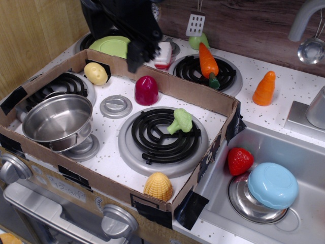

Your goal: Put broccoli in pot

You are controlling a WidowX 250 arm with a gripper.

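Note:
The broccoli (180, 121) is a small light-green floret lying on the black coil burner (163, 136) in the middle of the cardboard-walled stove top. The shiny steel pot (57, 121) sits tilted on the front-left burner, empty, its mouth open upward. My black gripper (138, 55) hangs above the back wall of the box, over the dark red piece (146, 90), up and to the left of the broccoli. Its fingers are dark and blurred together, so I cannot tell whether they are open. It holds nothing that I can see.
A cardboard wall (203, 99) rings the stove. Inside: yellow potato (95, 73), corn (158, 186), grey knob (116, 106). Behind: lime plate (110, 46), carrot (207, 61), orange cone (265, 88). In the sink (284, 152): strawberry (238, 160) and a bowl with a blue dome (272, 185).

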